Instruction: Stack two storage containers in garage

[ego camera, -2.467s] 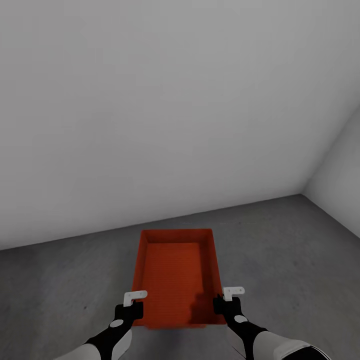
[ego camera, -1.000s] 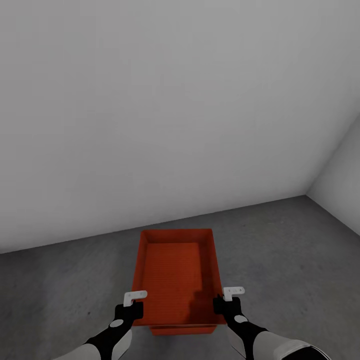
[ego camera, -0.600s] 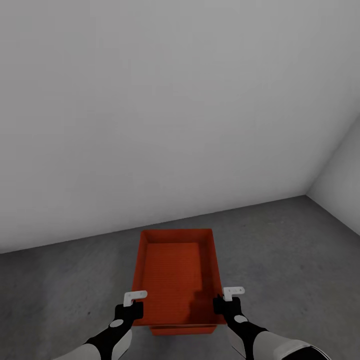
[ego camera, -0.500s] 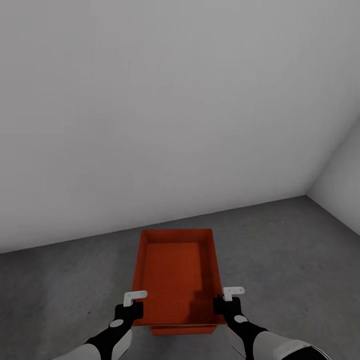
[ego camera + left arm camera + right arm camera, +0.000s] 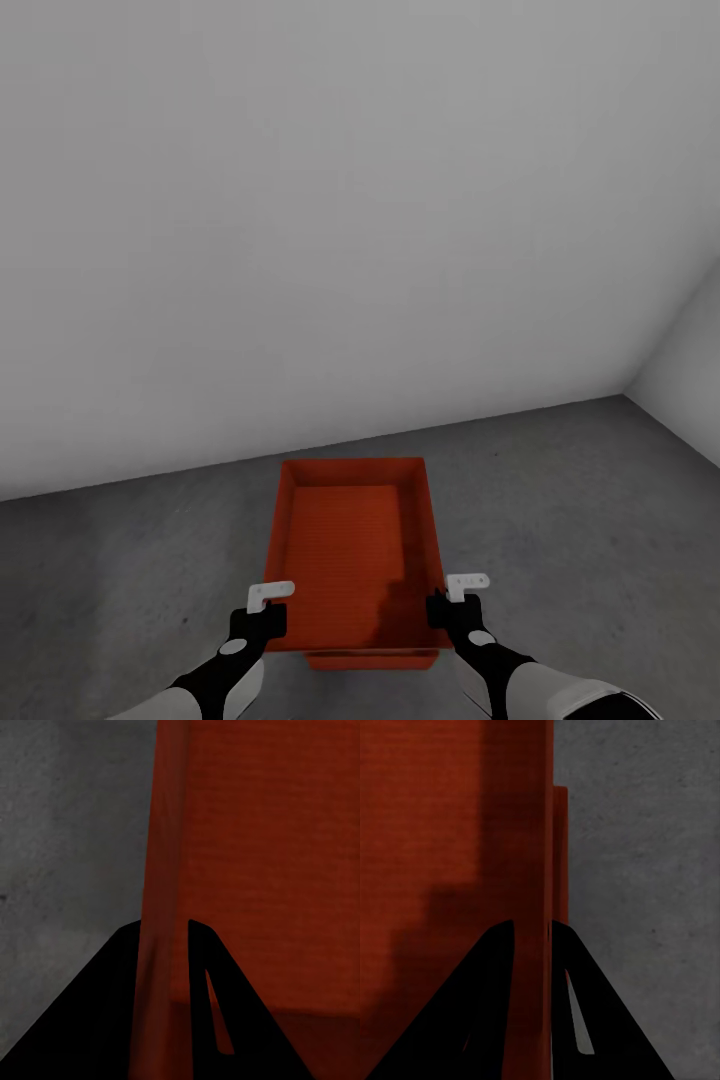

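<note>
I hold an orange-red storage container (image 5: 352,540) low over the grey concrete floor (image 5: 580,520). My left gripper (image 5: 262,615) is shut on its left wall near the close end, and my right gripper (image 5: 442,608) is shut on its right wall. The left wrist view has the thin wall (image 5: 161,870) running between the black fingers (image 5: 112,1005). The right wall (image 5: 538,832) likewise runs between the fingers in the right wrist view. A strip of the second container (image 5: 370,661) peeks out just under the held one's near edge, and its rim (image 5: 561,855) lies beside the held wall.
A plain pale grey wall (image 5: 350,200) stands straight ahead, just beyond the containers. A side wall (image 5: 690,360) meets it at the far right corner. Bare concrete spreads to the left (image 5: 120,580) and right of the containers.
The room corner has slid a little to the right, so the camera has moved. A strip of the second container has come into sight under the held one's near edge. Both grips are unchanged.
</note>
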Available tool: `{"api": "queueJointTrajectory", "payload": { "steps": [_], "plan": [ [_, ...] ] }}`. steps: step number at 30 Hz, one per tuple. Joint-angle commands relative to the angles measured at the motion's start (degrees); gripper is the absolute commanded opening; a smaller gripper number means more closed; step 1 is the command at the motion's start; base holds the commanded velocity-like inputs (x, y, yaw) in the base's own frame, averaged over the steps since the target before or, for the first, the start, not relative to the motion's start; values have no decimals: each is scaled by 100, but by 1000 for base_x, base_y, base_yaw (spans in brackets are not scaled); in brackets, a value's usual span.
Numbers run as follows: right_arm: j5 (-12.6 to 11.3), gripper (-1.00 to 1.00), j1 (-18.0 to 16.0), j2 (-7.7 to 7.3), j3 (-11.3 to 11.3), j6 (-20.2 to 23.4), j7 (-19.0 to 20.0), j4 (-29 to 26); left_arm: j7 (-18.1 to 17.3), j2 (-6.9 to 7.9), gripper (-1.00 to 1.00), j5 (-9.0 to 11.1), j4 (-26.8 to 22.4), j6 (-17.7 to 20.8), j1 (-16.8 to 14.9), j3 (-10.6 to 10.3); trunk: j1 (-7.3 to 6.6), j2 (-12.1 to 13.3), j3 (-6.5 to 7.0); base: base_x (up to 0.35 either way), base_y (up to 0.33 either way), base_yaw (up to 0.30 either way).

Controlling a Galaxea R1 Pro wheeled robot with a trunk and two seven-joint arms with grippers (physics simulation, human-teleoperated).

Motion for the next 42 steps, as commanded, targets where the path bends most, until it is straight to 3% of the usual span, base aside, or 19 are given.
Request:
{"api": "queueJointTrajectory", "payload": {
  "steps": [1,42],
  "plan": [
    [59,-100,-4,2,-413,-7,11,-1,64,56,-100,80,-11,-14,-5,322,0,-4,-5,0,0,2],
    [59,-100,-4,1,-413,-7,11,-1,64,56,-100,80,-9,-12,-5,322,0,-4,-5,0,-54,0]
  ]
}}
